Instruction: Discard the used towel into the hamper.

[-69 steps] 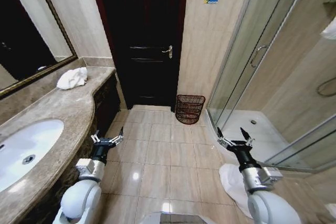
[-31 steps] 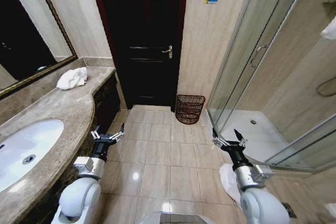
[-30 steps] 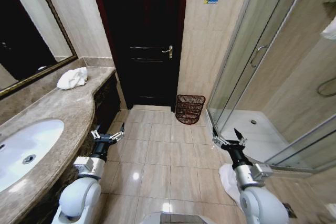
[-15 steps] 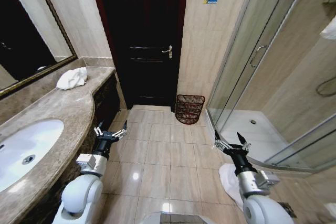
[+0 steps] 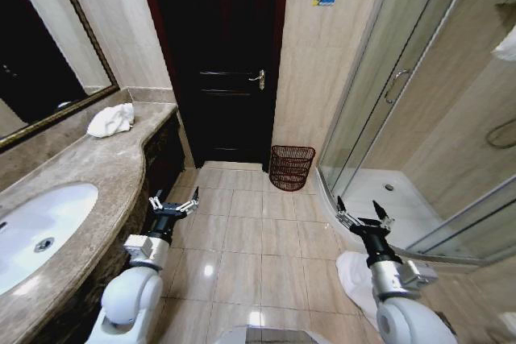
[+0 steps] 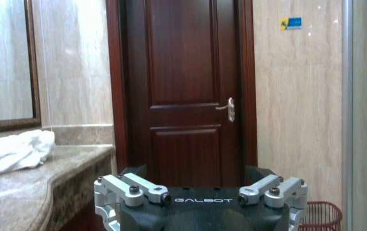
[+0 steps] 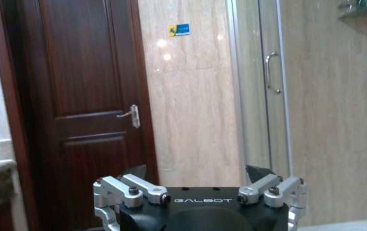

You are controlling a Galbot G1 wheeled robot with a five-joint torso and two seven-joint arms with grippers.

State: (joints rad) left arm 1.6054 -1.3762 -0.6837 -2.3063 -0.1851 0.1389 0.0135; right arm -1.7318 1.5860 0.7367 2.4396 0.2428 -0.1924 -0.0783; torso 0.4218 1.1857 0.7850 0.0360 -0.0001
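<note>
1. Hamper (image 5: 291, 167) stands on the floor tiles against the far wall, between the dark door (image 5: 230, 62) and the glass shower enclosure (image 5: 403, 94); its rim also shows in the left wrist view (image 6: 320, 215).
2. White towel (image 5: 111, 120) lies crumpled at the far end of the marble tabletop (image 5: 89, 175), by the mirror, well apart from the hamper.
3. Left gripper (image 5: 173, 203) hangs over the floor just beside the tabletop edge, fingers spread, empty.
4. Right gripper (image 5: 363, 215) hangs over the floor near the shower threshold, fingers spread, empty.
5. Another white cloth (image 5: 352, 275) lies on the floor under the right arm.
</note>
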